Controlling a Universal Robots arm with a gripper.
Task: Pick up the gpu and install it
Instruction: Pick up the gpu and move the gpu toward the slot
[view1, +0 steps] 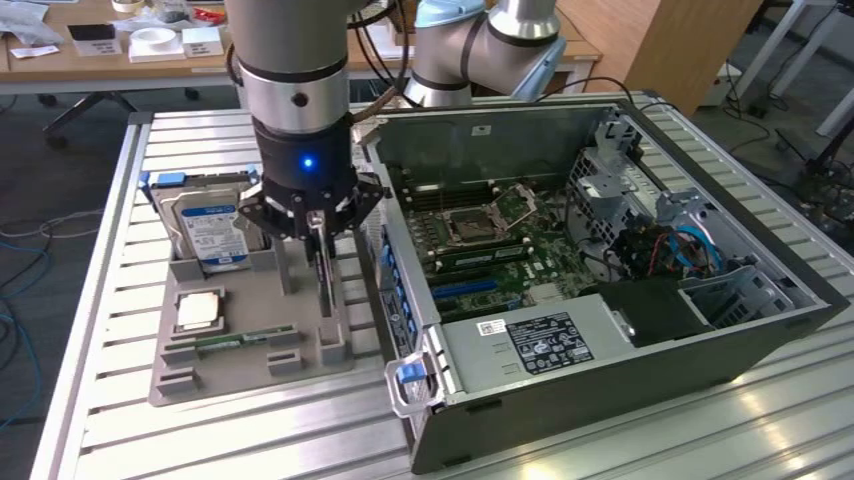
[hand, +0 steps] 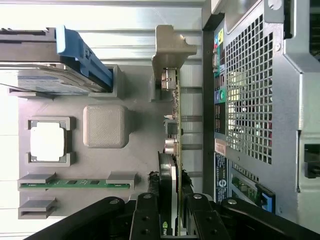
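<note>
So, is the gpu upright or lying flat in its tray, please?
Upright: the gpu stands on edge in the grey tray, beside the computer case, the hand closed on its top edge.

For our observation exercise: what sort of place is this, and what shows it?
Probably a robotics lab or test workshop: a robot arm reaches down over a slatted aluminium table, beside an open computer case and a grey tray of computer parts.

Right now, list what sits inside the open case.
A green motherboard with a bare CPU socket, a labelled power supply and blue cables. Whatever lies beneath the power supply is covered.
</note>
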